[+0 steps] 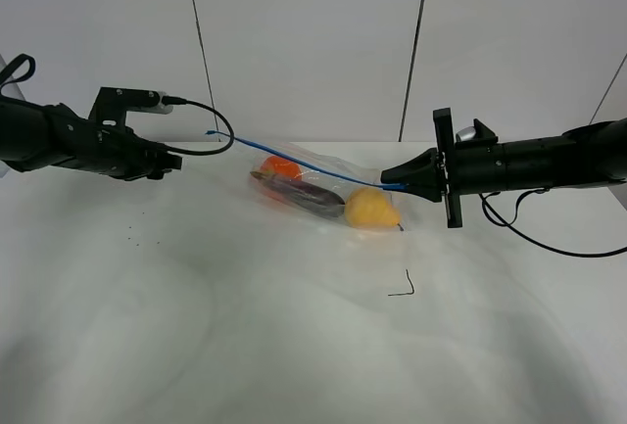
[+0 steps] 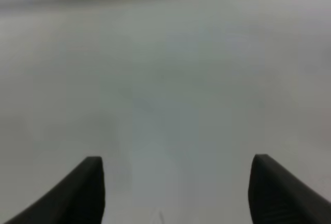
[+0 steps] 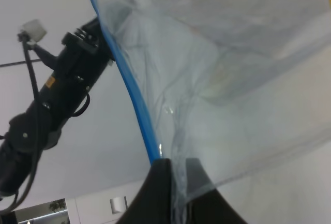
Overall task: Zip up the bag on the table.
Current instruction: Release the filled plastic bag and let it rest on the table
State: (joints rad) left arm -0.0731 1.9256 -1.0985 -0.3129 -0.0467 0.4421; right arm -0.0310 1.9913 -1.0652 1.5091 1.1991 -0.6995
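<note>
clear bag [image 1: 323,184] lying on the white table [image 1: 245,326], near the table's far edge and between the two arms. contents, seen through the plastic: an orange [image 1: 281,166] at the end of the bag nearer the left arm, a purple eggplant [image 1: 309,194] along the middle, and a yellow pear [image 1: 370,211] at the end nearer the right arm. the blue zipper strip [image 1: 294,157] runs along the far edge of the bag, raised above the fruit and stretched in a nearly straight line; whether it is sealed cannot be told.

the right gripper [image 1: 392,177] reaches in level from the pear end of the bag, its jaws pressed together on the bag's corner where the zipper strip ends. the right wrist view shows the plastic [image 3: 207,79] and the strip [image 3: 132,94] drawn taut away from the clamped fingertips [image 3: 176,169].

the left gripper [image 1: 171,162] hangs above the table off the orange end of the bag, near the free end of the strip but apart from it. its fingers [image 2: 83,188] stand wide apart with only bare table between them. a small black wire-like mark [image 1: 404,287] lies on the table on the near side of the bag.
</note>
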